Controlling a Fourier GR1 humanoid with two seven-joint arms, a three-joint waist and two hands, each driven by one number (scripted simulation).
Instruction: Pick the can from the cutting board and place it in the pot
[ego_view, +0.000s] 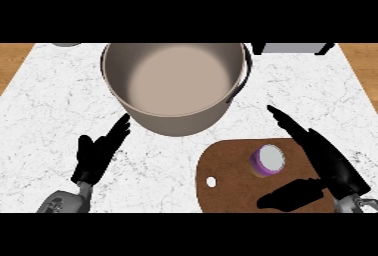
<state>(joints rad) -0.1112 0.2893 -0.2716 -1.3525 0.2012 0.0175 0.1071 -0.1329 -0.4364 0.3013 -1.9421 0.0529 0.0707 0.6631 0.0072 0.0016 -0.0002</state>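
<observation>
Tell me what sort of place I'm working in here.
Most likely a kitchen counter: a white marbled worktop carrying a large metal pot and a brown cutting board with a purple can on it.

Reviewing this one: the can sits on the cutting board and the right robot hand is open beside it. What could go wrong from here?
1. The right robot hand is open, with its fingers on the can's right and its thumb below it in the view. Closing off-centre could tip the can or push it across the cutting board.
2. The pot has a tall wall, so a low carry might knock the can against its rim.
</observation>
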